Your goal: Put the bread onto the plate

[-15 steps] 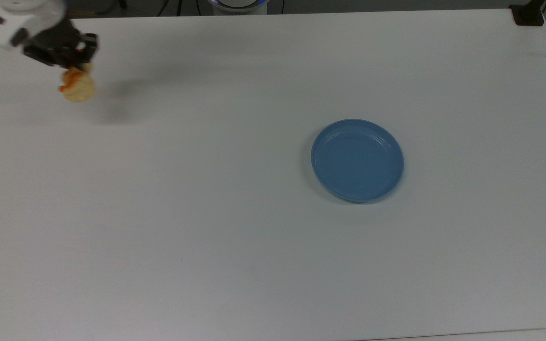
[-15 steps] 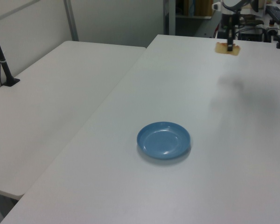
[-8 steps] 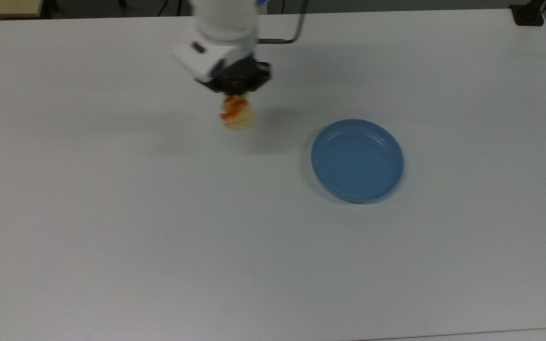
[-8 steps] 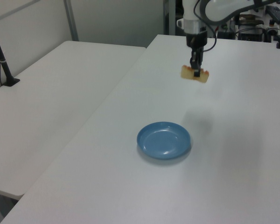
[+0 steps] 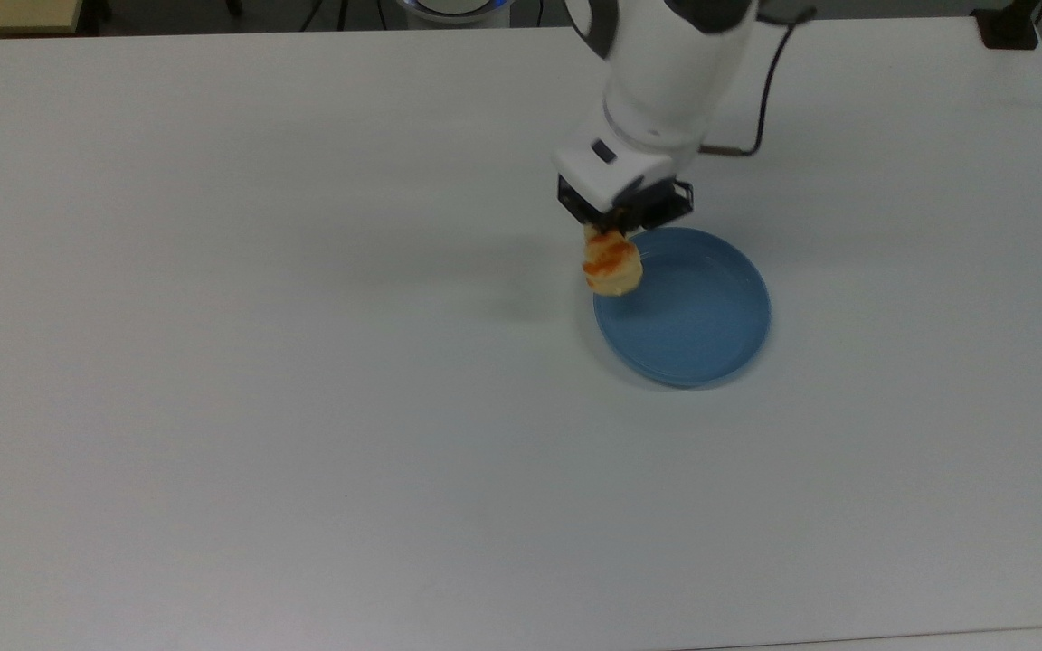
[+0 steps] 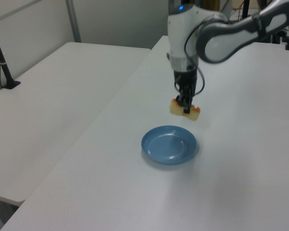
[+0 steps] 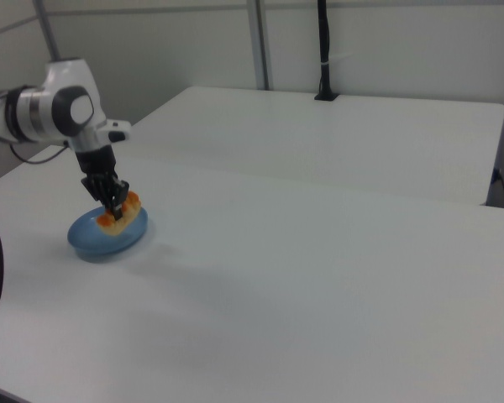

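- We hold the bread (image 5: 612, 265) in the gripper (image 5: 622, 221), jaws pinched across its middle, above the plate's (image 5: 711, 348) rim.
- It looks light and soft; we judge a gentle mid-grip best.

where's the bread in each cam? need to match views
Top view: the bread hangs from the gripper over the plate's upper-left rim.
Left view: the bread is held just above and behind the plate.
Right view: the bread sits at far left, held over the plate.
Shared landmark: the blue plate.
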Tool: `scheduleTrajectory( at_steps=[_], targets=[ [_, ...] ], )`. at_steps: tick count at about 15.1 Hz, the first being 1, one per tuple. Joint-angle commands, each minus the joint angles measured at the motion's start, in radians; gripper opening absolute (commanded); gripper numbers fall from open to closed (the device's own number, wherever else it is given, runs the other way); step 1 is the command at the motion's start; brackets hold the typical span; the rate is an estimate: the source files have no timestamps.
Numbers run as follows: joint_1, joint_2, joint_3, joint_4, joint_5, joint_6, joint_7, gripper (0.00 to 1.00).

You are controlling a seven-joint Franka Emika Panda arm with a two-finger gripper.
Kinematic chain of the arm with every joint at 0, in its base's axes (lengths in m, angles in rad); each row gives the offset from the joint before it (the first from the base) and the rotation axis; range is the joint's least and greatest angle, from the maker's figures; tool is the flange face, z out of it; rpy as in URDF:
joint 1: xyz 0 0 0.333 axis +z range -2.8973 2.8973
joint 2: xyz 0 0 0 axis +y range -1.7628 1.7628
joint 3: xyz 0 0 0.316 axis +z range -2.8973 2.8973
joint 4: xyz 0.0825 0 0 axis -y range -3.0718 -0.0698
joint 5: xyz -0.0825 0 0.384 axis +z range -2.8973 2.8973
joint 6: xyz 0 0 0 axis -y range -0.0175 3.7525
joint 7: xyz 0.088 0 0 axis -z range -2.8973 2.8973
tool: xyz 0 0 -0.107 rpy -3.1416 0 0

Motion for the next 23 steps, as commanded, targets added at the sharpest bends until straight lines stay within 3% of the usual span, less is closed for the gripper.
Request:
scheduleTrajectory(
  at_steps=[1,6,7,8,9,14,16,19,23],
  targets=[
    [0.048,0.125,-0.010,0.086,-0.029,0.062,0.084,0.23],
    [0.057,0.150,-0.003,0.120,-0.014,0.090,0.117,0.25],
    [0.061,0.154,0.010,0.125,-0.015,0.090,0.122,0.46],
    [0.062,0.161,0.012,0.122,-0.017,0.092,0.125,0.79],
    [0.067,0.170,0.013,0.117,-0.024,0.092,0.121,1.00],
    [0.076,0.162,0.036,0.114,-0.075,0.067,0.127,1.00],
    [0.052,0.095,0.052,0.110,-0.075,0.000,0.125,1.00],
    [-0.082,-0.058,0.110,0.084,-0.075,-0.155,0.076,1.00],
    [-0.234,-0.232,0.109,0.067,-0.061,-0.376,-0.224,1.00]
  ],
)
